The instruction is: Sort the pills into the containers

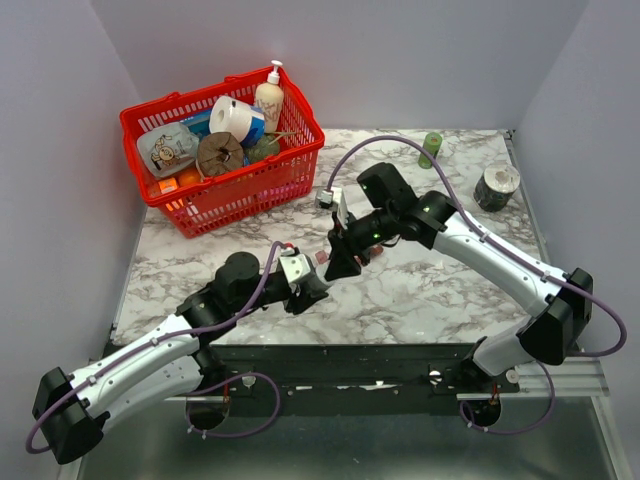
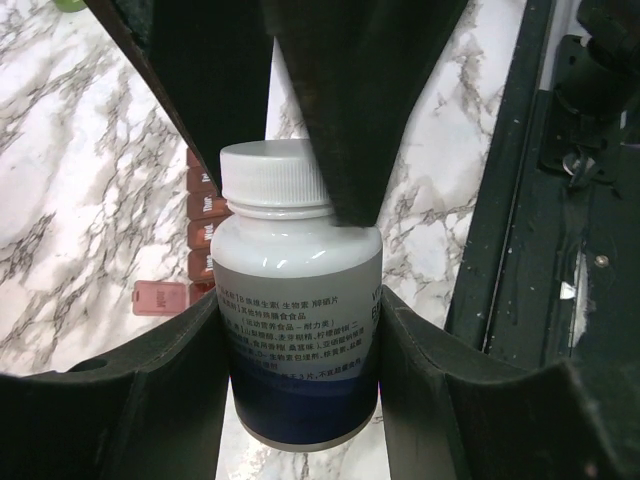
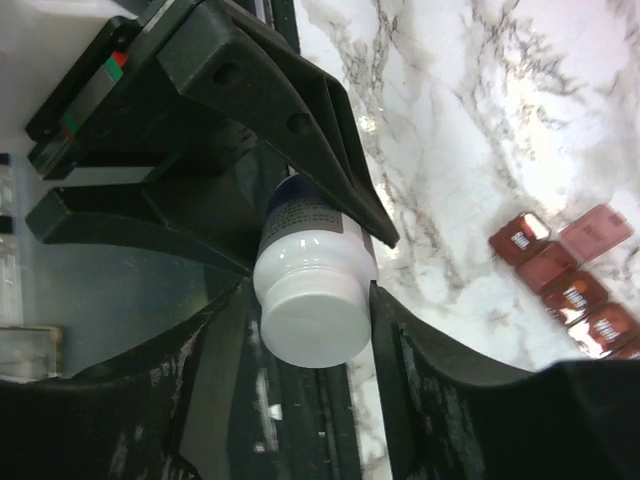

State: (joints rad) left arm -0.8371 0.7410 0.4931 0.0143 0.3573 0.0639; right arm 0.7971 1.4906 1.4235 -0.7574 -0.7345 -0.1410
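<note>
A white pill bottle (image 2: pixel 298 320) with a white screw cap (image 2: pixel 275 180) and a blue band at its base is held above the marble table. My left gripper (image 2: pixel 300 340) is shut on the bottle's body. My right gripper (image 3: pixel 312 310) comes from the far side, and its fingers (image 3: pixel 430 370) press on the cap (image 3: pixel 310 315). In the top view the left gripper (image 1: pixel 308 284) and the right gripper (image 1: pixel 336 262) meet at table centre and hide the bottle. The dark red-brown compartment strip (image 2: pixel 204 235) lies on the table behind the bottle with one lid open. It also shows in the right wrist view (image 3: pixel 570 290).
A red mesh basket (image 1: pixel 300 165) full of items stands at the back left. A slim green bottle (image 1: pixel 431 149) and a tape roll (image 1: pixel 496 186) stand at the back right. The small white object (image 1: pixel 326 197) near the basket is my right wrist camera. The black base rail (image 2: pixel 520 200) runs along the table's near edge.
</note>
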